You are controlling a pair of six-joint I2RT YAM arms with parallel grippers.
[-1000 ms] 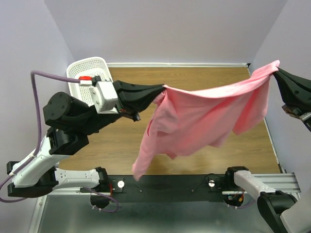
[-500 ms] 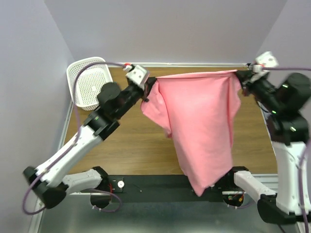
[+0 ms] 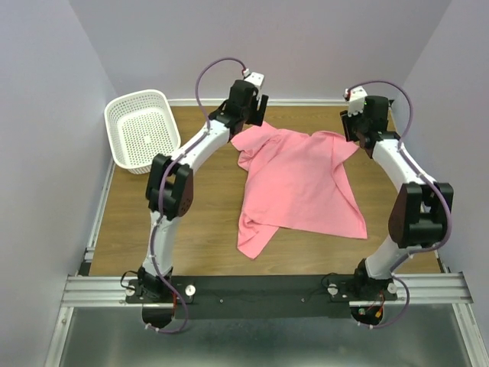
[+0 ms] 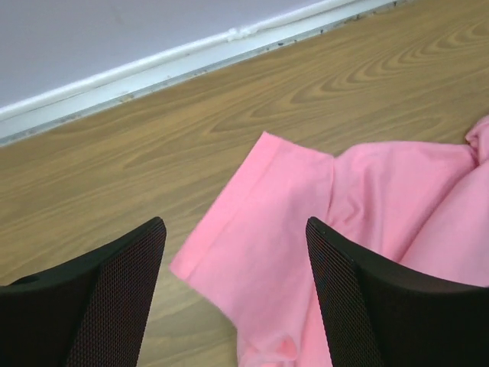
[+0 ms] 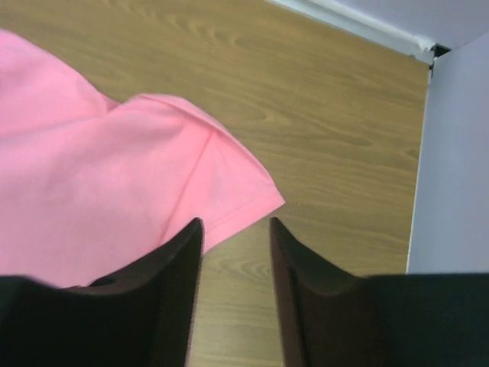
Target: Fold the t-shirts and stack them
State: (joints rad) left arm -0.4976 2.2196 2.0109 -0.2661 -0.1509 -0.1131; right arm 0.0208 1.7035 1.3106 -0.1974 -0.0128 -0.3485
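The left wrist view catches only a sleeve and a bit of the t-shirt [image 4: 306, 252] body before the cloth runs off the right and bottom edges, and the bottom edge also cuts off the fingers of the left gripper [image 4: 233, 223]. On the right wrist view the cloth slips off the left edge and behind the dark fingers of the right gripper [image 5: 235, 222], whose bases are out of frame. From above, both sets of fingertips are too small and tucked under to read, and the shirt's near-left corner is folded over itself, hiding what lies beneath.
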